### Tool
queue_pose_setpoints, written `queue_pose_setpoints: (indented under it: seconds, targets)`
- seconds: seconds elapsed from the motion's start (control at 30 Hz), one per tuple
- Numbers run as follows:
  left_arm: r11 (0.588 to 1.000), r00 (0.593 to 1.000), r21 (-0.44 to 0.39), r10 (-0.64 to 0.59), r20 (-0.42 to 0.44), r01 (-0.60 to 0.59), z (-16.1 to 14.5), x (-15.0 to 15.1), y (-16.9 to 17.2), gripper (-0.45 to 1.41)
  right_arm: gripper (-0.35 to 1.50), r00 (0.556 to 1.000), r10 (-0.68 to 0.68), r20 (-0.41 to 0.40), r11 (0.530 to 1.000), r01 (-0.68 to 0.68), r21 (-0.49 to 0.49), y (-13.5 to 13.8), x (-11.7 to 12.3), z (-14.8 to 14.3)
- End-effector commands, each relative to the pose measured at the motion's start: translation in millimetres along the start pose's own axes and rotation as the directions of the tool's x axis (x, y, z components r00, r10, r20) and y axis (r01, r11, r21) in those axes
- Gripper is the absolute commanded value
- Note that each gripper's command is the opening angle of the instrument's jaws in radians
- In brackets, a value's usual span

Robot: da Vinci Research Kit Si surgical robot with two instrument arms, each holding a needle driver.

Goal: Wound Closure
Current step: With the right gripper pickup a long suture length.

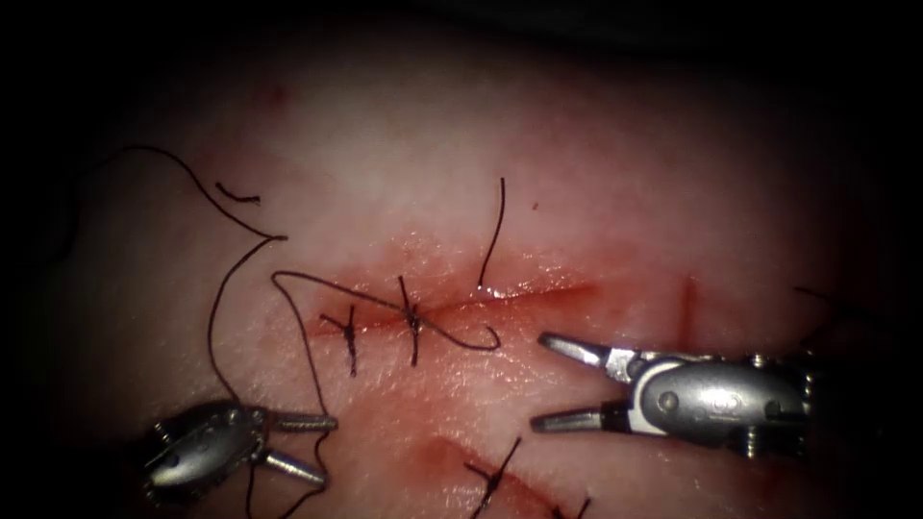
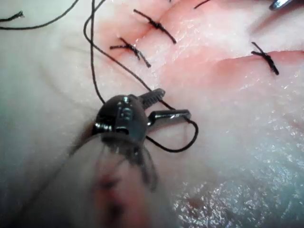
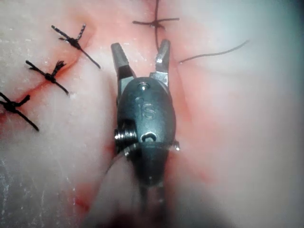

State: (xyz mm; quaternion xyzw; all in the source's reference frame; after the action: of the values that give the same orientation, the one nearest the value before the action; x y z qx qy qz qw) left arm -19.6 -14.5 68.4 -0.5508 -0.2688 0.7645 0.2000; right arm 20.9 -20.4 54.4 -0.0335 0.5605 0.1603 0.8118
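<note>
We are seeing the cut [image 1: 519, 293] lying across the tissue [image 1: 596, 183], two knotted stitches [image 1: 411, 317] closing its left part. The needle we cannot make out. The thread [image 1: 288, 288] is looping down past the left tool [image 1: 322, 445], jaws apart, gripping nothing. The right tool [image 1: 543, 380] is hovering below the cut's open right stretch, jaws wide, empty.

Endoscope looking down from above and in front at the cut [image 1: 500, 298]; wrist views very close along each shaft, sharing the stitches [image 2: 130, 47] with it.
</note>
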Motion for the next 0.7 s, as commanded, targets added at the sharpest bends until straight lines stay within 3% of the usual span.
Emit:
queue_pose_setpoints:
  seconds: [0.03, 0.13, 0.27, 0.37, 0.57, 0.7]
  targets:
    - [0.998, 0.997, 0.0, 0.07, 0.016, -0.07, 0.6, 0.5, -0.9, 0.14, 0.66, 1.0, -0.001, -0.002, 1.0, 0.001, 0.002, -0.3, -0.4, 1.0]
    - [0.973, 0.97, -0.003, 0.231, 0.076, -0.232, 0.6, 1.7, -2.0, 0.1, 0.67, 1.0, -0.003, -0.003, 1.0, 0.003, 0.002, -0.5, -0.5, 0.9]
    - [0.933, 0.916, -0.022, 0.356, 0.185, -0.358, 0.8, 2.1, -2.3, 0.04, 0.69, 1.0, -0.004, -0.004, 1.0, 0.004, 0.004, -0.5, -0.5, 0.8]
    - [0.917, 0.889, -0.023, 0.391, 0.239, -0.398, 1.2, 1.9, -2.1, 0.04, 0.69, 1.0, -0.004, -0.004, 1.0, 0.004, 0.004, -0.5, -0.5, 0.8]
    - [0.897, 0.863, -0.027, 0.432, 0.261, -0.441, 1.7, 1.6, -2.0, 0.04, 0.69, 1.0, -0.004, -0.004, 1.0, 0.004, 0.003, -0.6, -0.6, 0.9]
    - [0.892, 0.823, -0.109, 0.448, 0.349, -0.439, 1.7, 1.2, -2.4, 0.05, 0.69, 1.0, -0.005, -0.004, 1.0, 0.005, 0.004, -0.6, -0.6, 0.8]
